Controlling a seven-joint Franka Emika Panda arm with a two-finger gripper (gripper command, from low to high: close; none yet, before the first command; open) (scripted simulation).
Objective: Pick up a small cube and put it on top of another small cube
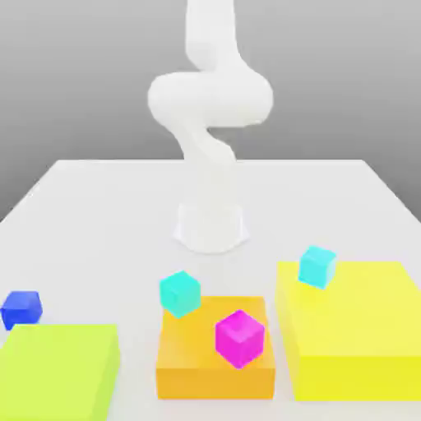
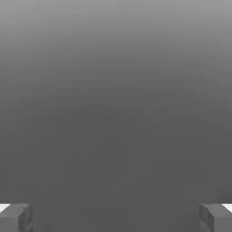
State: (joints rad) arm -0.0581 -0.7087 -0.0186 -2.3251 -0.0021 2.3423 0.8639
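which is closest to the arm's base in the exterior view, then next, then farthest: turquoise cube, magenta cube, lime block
1. turquoise cube: just in front of the arm's base, slightly toward the exterior view's left, at the orange block's rear edge.
2. magenta cube: farther forward, on top of the orange block.
3. lime block: farthest, at the front corner on the exterior view's left.

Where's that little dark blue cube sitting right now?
The blue cube sits on the white table at the exterior view's far left, just behind the lime-green block.

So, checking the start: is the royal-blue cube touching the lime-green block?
Apart. The exterior view shows white table between the royal-blue cube and the lime-green block.
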